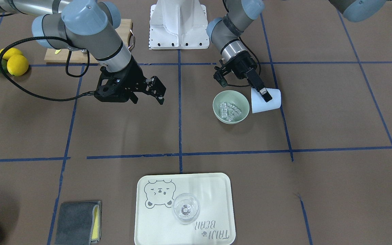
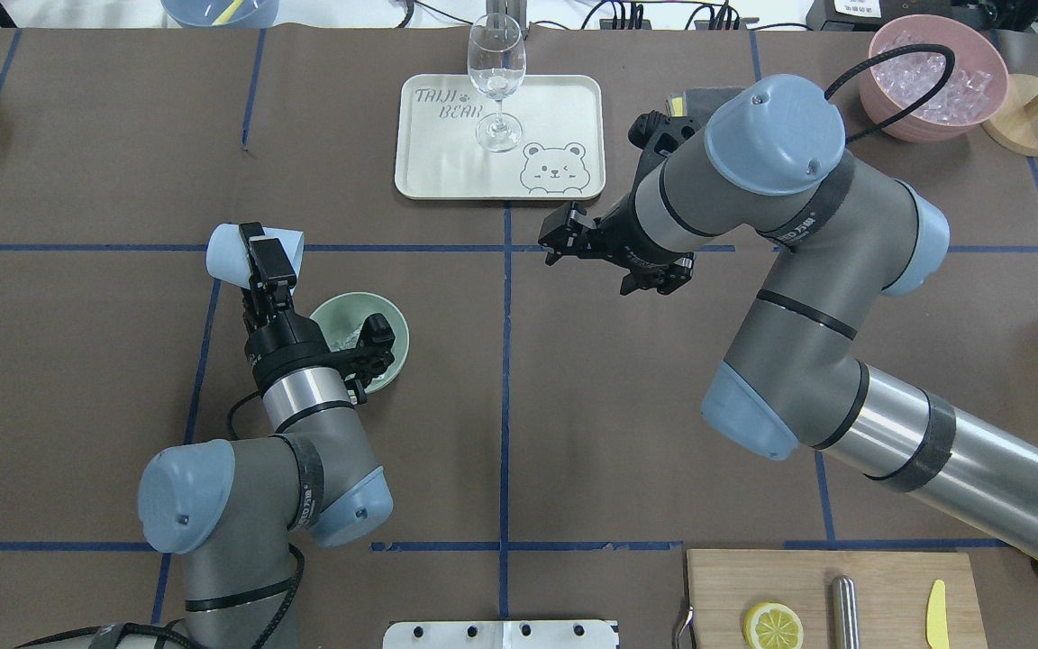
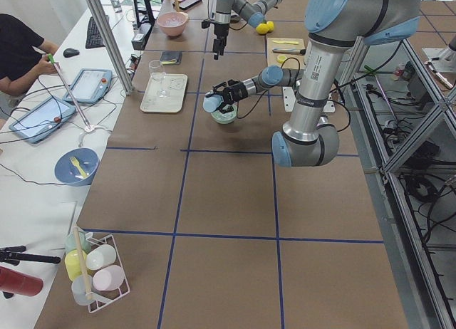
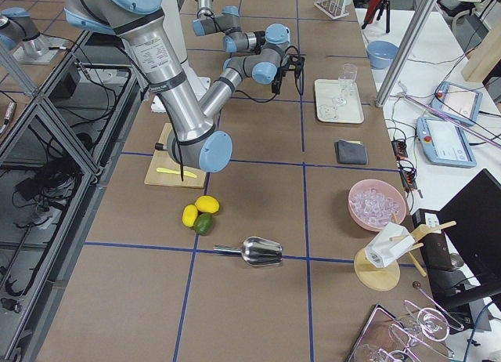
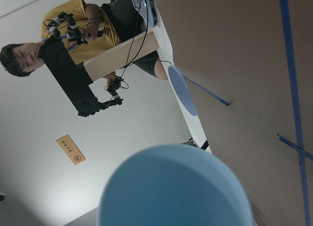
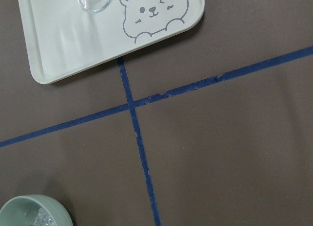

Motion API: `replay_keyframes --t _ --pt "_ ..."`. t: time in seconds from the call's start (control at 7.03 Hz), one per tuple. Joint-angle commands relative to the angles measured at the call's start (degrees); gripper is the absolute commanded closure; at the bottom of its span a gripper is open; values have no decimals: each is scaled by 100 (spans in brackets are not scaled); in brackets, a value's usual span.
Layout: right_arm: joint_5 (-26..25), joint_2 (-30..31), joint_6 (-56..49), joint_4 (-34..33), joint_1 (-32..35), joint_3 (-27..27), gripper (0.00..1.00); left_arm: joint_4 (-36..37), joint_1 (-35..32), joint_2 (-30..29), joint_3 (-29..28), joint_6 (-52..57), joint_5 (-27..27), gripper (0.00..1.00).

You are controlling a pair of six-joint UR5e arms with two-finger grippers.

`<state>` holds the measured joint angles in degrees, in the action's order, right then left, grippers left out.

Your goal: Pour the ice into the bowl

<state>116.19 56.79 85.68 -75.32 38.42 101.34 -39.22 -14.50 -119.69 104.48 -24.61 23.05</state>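
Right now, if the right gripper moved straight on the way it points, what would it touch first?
Probably the bare table near the blue tape crossing. The right gripper tilts downward, and its wrist view shows table at its centre. The bowl sits further off, though depth is unclear.

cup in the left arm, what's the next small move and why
Probably tip the cup back upright: it lies on its side in the left fingers, mouth toward the bowl, and the ice already sits inside the bowl, so the pour looks done.
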Motion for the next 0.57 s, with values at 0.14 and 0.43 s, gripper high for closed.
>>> replay_keyframes --t 0.14,0.43 --pt "0 -1 -7 0 -2 0 0 -260 -26 60 212 -920 33 100" --pt "-9 -28 2 0 -19 0 0 -393 -88 261 466 -1106 -2 100"
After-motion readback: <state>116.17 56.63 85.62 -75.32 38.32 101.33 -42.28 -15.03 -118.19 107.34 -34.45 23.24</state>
